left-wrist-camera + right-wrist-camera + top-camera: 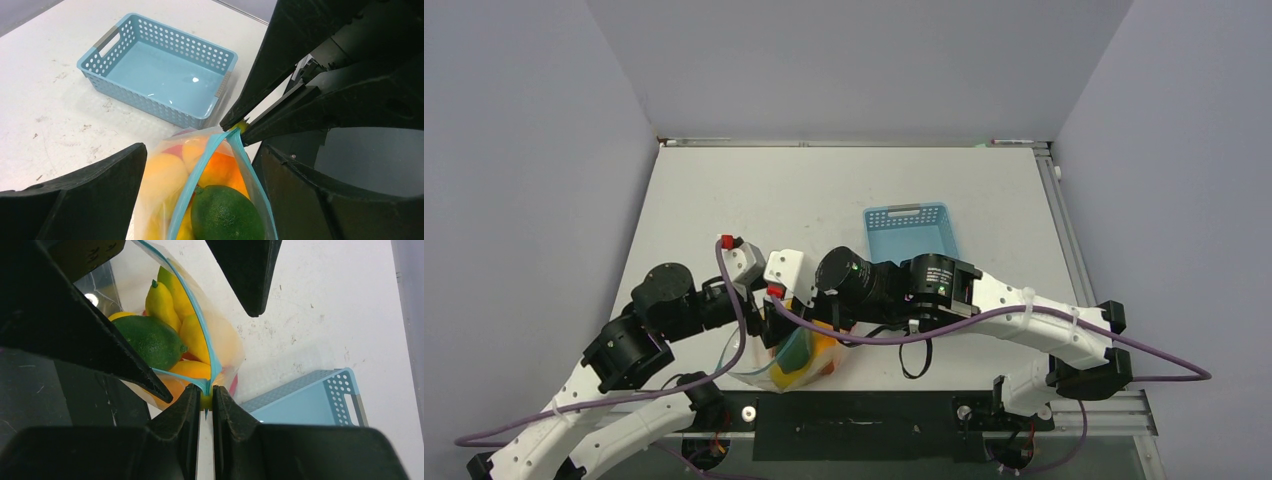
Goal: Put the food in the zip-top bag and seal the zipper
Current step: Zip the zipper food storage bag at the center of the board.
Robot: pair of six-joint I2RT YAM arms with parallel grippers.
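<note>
My right gripper (pixel 205 399) is clamped tight on the zipper's (pixel 200 320) end. My left gripper (pixel 200 150) stands wide apart, straddling the zip-top bag (pixel 157 172) of food (pixel 227 215).

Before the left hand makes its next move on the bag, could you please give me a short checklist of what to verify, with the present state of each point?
1. No fruit is left in the basket: ok.
2. The right hand is shut on the end of the zipper: ok.
3. The left hand is open, with one finger on each side of the bag: ok.
4. The zipper is pressed closed: not ok; its two strips stand apart above the lime.
5. The lime sits low enough to clear the zipper: cannot tell.
</note>
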